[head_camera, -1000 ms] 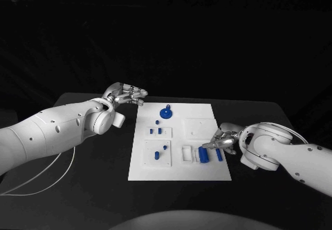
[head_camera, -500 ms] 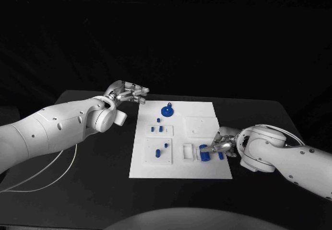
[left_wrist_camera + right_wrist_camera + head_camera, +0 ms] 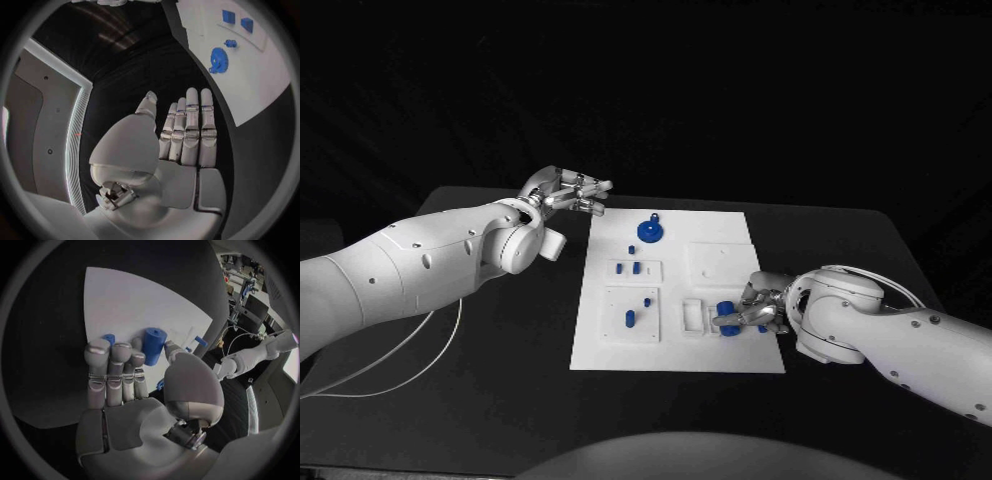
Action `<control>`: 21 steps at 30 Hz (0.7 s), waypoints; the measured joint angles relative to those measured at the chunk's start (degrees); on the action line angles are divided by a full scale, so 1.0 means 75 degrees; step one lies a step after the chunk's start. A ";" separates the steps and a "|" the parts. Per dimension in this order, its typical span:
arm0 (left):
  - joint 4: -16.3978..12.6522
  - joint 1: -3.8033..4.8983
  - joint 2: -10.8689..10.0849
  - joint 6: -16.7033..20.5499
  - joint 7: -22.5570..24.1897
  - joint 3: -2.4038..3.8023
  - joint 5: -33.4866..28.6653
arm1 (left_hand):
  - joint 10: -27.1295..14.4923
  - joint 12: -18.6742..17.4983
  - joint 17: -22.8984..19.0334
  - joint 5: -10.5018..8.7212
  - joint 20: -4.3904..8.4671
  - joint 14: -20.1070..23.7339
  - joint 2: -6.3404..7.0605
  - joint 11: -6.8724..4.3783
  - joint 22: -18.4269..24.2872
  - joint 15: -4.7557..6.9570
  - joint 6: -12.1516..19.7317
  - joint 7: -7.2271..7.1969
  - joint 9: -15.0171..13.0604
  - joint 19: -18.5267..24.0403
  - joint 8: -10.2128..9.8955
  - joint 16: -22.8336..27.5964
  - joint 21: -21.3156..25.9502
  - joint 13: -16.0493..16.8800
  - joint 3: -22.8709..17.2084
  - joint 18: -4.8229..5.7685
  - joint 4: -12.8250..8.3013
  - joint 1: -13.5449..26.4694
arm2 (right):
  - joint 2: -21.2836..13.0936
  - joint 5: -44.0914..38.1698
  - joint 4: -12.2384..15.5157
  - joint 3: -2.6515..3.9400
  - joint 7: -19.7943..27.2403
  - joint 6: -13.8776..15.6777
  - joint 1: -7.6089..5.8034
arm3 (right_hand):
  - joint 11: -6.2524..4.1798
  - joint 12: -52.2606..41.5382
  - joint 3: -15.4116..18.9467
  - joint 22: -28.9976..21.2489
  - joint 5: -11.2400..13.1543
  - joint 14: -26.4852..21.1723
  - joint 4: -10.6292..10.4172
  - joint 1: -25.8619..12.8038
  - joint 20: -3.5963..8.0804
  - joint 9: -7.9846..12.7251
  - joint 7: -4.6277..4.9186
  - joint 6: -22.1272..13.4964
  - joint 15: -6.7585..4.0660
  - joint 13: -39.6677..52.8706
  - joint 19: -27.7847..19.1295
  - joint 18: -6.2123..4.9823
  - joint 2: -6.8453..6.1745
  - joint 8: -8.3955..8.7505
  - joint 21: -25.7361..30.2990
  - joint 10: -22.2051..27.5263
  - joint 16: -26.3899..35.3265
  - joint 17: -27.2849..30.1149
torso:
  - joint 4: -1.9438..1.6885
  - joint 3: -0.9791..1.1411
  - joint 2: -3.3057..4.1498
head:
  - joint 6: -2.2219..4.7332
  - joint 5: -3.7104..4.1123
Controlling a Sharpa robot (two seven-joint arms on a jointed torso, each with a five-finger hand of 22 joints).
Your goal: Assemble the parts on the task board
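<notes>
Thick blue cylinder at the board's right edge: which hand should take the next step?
Right. The right hand already has its fingers at the blue cylinder; the left hand is open, off the board's far left corner.

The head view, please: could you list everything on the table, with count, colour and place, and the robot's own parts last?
table: one, black, under everything.
task board: one, white, middle of the table.
gear-like part: one, blue, far end of the board, with a small blue piece just beyond it.
small parts: several, blue, on the board's left half, in its raised white blocks.
cylinder parts: two, blue, at the board's right edge, the thick one at the right hand's fingertips.
cables: two, white, on the table under the left arm.
left hand: silver, off the board's far left corner, holding nothing.
right hand: silver, at the board's right edge, by the cylinder parts.
</notes>
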State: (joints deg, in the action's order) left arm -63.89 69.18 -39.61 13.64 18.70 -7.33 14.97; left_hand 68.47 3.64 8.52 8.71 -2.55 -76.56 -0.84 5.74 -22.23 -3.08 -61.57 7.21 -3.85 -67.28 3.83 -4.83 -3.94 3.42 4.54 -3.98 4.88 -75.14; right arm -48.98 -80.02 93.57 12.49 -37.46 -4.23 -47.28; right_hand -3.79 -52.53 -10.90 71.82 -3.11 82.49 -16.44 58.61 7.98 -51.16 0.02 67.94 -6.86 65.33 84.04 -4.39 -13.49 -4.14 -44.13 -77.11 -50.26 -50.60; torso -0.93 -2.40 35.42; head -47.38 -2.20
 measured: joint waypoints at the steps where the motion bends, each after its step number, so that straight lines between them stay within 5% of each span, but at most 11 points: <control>1: 0.0002 0.0000 0.0000 -0.0002 -0.0001 0.0000 -0.0001 | -0.0003 0.0000 0.0000 0.0000 0.0000 0.0000 0.0000 0.0003 0.0004 0.0000 0.0000 0.0000 0.0000 0.0000 0.0000 0.0000 0.0000 0.0000 0.0000 0.0000 0.0000 0.0000 | 0.0011 -0.0006 -0.0005 -0.0011 0.0000 -0.0010 -0.0004 | 0.0000 0.0000 -0.0092 0.0011 0.0000 0.0000 0.0012 0.0007 0.0000 -0.0002 0.0000 0.0001 0.0000 0.0008 0.0000 0.0000 0.0007 0.0006 0.0000 0.0000 0.0000 -0.0016 | -0.0001 0.0000 0.0000 | -0.0004 -0.0003; 4: 0.0002 0.0000 -0.0001 -0.0007 -0.0004 0.0000 -0.0004 | -0.0027 0.0000 0.0007 0.0000 0.0000 0.0000 -0.0023 0.0027 0.0034 0.0000 0.0000 0.0000 0.0000 0.0000 0.0000 0.0000 0.0000 0.0000 0.0000 0.0000 0.0000 0.0022 | 0.0038 -0.0014 -0.0014 -0.0031 0.0000 -0.0025 -0.0010 | -0.0002 0.0000 -0.0725 0.0041 0.0000 0.0000 0.0059 0.0049 0.0000 -0.0088 0.0011 0.0037 0.0000 0.0031 0.0000 -0.0001 0.0050 0.0023 0.0000 -0.0002 0.0000 -0.0064 | -0.0002 0.0000 0.0000 | -0.0012 -0.0012; 8: 0.0000 0.0000 -0.0010 -0.0013 -0.0008 0.0000 -0.0007 | -0.0027 0.0000 0.0007 0.0000 0.0000 0.0000 -0.0039 0.0027 0.0042 0.0000 -0.0001 0.0001 0.0000 0.0000 0.0000 0.0000 0.0000 0.0000 0.0000 0.0000 0.0000 0.0040 | 0.0095 -0.0017 -0.0039 -0.0044 0.0005 -0.0021 -0.0024 | -0.0039 0.0000 -0.2104 0.0092 0.0005 0.0000 0.0730 -0.0066 0.0000 -0.0221 0.0012 0.0052 0.0000 0.0072 0.0000 0.0000 0.0071 0.0029 0.0000 -0.0044 0.0000 -0.0127 | -0.0004 0.0000 0.0004 | -0.0026 -0.0038; 16: -0.0004 0.0000 -0.0029 -0.0026 -0.0020 0.0000 -0.0014 | -0.0027 0.0000 0.0006 0.0000 0.0000 0.0000 -0.0039 0.0027 0.0060 0.0000 -0.0002 0.0002 0.0000 0.0000 0.0000 0.0000 0.0000 0.0000 0.0000 0.0000 0.0000 0.0039 | 0.0179 -0.0008 -0.0161 -0.0061 0.0037 0.0080 -0.0047 | -0.0028 0.0000 -0.2039 0.0165 -0.2217 0.0029 0.0914 -0.0524 -0.0001 -0.0395 0.0004 0.0045 -0.0025 0.0089 0.0000 0.0000 0.0313 0.0019 -0.0045 -0.0081 -0.0001 -0.0163 | -0.0003 0.0001 0.0007 | -0.0065 -0.0074; 21: 0.0002 0.0000 -0.0034 -0.0039 -0.0033 0.0000 -0.0016 | -0.0027 0.0000 0.0015 0.0000 0.0000 0.0027 -0.0039 0.0027 0.0099 -0.0027 -0.0004 0.0004 0.0000 0.0000 0.0000 0.0000 0.0000 0.0000 0.0000 0.0000 0.0000 0.0039 | 0.0175 0.0075 -0.0204 -0.0079 0.0073 0.0218 -0.0039 | -0.0056 -0.0030 -0.1851 0.0242 -0.2830 0.0029 0.1105 -0.0871 -0.0001 -0.0581 0.0004 0.0046 -0.0025 0.0115 0.0000 0.0000 0.0463 -0.0008 -0.0094 -0.0055 -0.0067 -0.0191 | 0.0002 0.0003 0.0002 | -0.0081 -0.0092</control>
State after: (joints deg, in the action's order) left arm -63.88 69.18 -39.86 13.34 18.46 -7.33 14.85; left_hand 68.27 3.64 8.63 8.70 -2.56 -76.36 -1.13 5.94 -21.49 -3.28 -61.60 7.25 -3.85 -67.28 3.83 -4.83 -3.94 3.42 4.54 -3.98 4.88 -74.85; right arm -47.67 -79.45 92.04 11.90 -36.91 -2.60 -47.58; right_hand -4.21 -52.76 -24.78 73.63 -24.34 82.71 -8.16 52.08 7.97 -55.52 0.05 68.29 -7.04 66.19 84.04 -4.39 -10.02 -4.19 -44.83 -77.52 -50.76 -52.04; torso -0.91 -2.37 35.44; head -47.99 -2.89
